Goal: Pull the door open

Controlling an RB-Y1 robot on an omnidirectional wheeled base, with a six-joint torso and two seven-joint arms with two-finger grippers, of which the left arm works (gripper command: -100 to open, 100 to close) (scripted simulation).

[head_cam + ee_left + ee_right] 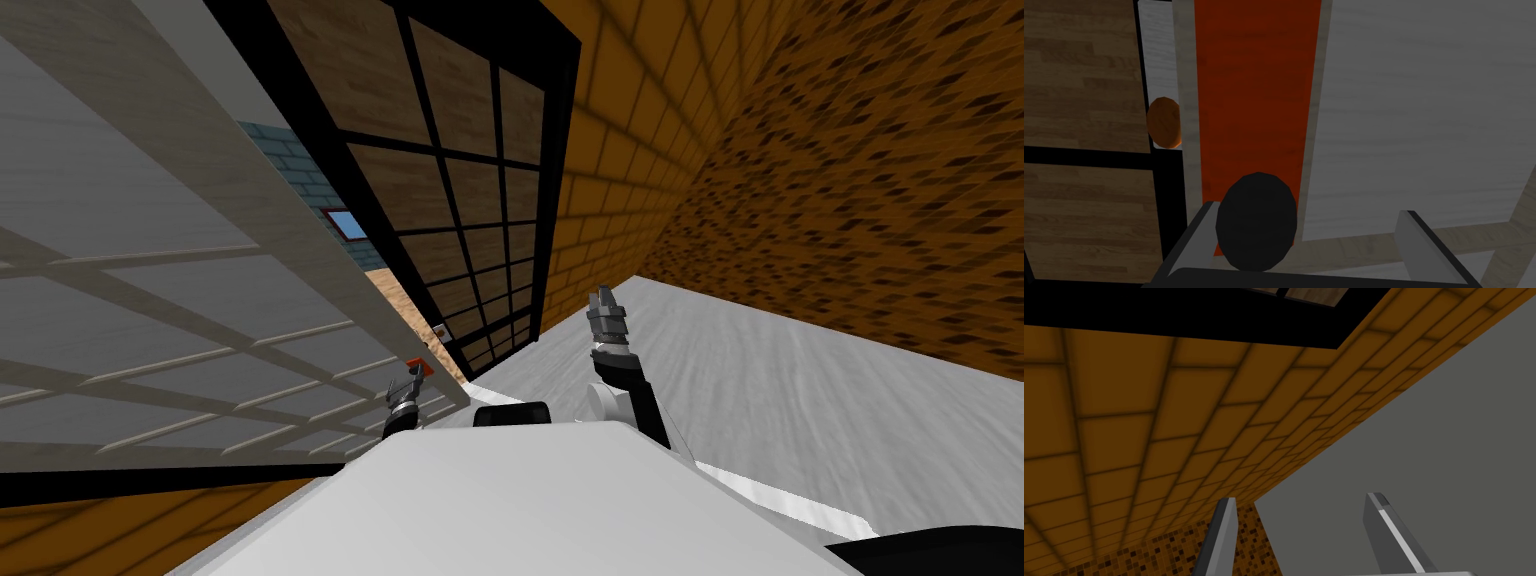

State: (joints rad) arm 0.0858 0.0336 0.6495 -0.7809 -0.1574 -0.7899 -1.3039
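My left gripper [1304,212] is at the free edge of the pale wood-framed door with grey panes [180,300], low on the door. Its two fingers stand wide apart. The dark round knob [1256,220] sits between them, close against one finger [1196,240] and clear of the other, so I am not clamped on anything. The knob stands on a long red-orange plate [1254,90] that runs along the door's edge strip. Past that edge, on the door's far side, a second, orange round knob [1164,122] peeks out. Beside the door's edge stands a black-barred grid of brown wood panels [470,200], and a gap shows between it and the door. My right gripper [603,297] is raised well apart from the door, on the far side of the grid. Its fingers are spread with nothing between them.
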